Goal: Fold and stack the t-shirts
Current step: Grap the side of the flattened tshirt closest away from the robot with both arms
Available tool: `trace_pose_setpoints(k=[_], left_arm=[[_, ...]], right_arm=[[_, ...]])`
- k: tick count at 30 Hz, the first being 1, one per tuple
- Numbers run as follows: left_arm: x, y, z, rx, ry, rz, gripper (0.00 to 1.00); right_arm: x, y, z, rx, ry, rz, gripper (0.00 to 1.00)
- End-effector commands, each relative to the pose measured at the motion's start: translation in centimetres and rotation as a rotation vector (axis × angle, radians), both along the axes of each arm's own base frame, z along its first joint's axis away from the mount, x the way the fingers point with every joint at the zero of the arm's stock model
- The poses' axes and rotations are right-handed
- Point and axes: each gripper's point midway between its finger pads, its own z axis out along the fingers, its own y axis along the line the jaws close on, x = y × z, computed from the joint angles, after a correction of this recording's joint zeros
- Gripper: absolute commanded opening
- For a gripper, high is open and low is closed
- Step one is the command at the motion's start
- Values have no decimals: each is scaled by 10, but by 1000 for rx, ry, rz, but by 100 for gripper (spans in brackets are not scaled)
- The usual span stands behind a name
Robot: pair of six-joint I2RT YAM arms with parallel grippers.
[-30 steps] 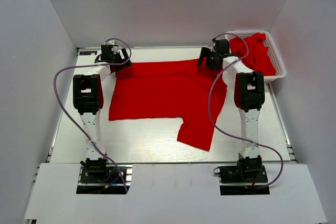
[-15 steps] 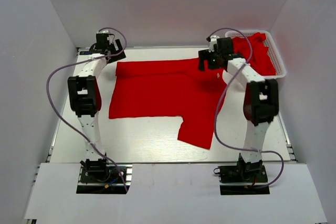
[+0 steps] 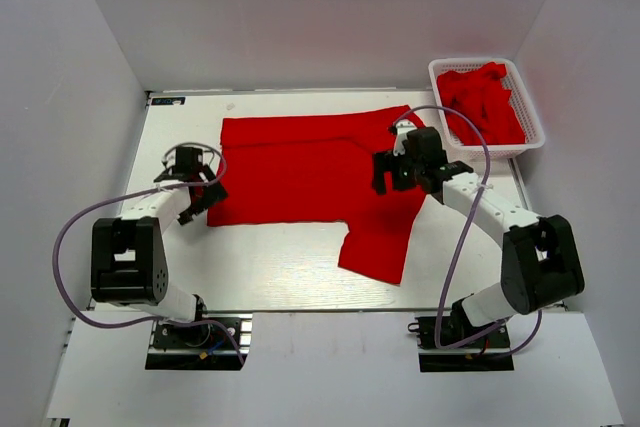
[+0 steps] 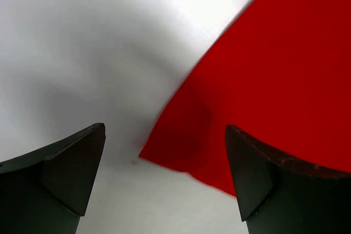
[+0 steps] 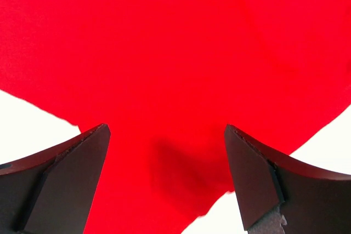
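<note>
One red t-shirt (image 3: 300,167) lies spread flat on the white table, a sleeve (image 3: 378,247) reaching toward the near edge. My left gripper (image 3: 205,197) hovers open just left of the shirt's near-left corner (image 3: 212,221). The left wrist view shows that corner (image 4: 159,154) between the open fingers of the gripper (image 4: 164,135), nothing pinched. My right gripper (image 3: 384,175) stands open over the shirt's right side. In the right wrist view red cloth (image 5: 175,53) fills the gap of the open gripper (image 5: 167,130), with its edge just below. More red t-shirts (image 3: 485,107) lie crumpled in the basket.
A white mesh basket (image 3: 470,60) sits at the far right corner of the table. Grey walls close in the left, right and back. Purple cables loop off both arms. Bare white table (image 3: 280,267) shows in front of the shirt.
Both arms have pulled back from the shirt's far edge. The left gripper came down to the near-left corner; the right gripper moved nearer, over the shirt's right side. Both stayed open.
</note>
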Motion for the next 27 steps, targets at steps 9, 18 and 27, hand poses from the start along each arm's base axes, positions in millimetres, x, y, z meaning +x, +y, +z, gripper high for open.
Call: trace_pose_setpoints(k=[9,18,27], left_arm=[[-43,-10,-33,-63,53,21,100],[-45,-19,-47,-95,43,-34,84],[-46,-29,-63,-108,66,-137,49]], right_arm=[[-17,4,16,111,-17,-62,90],[-25,-1,6,99,6,-74,90],[-52,-11,-10,70,62,-89,90]])
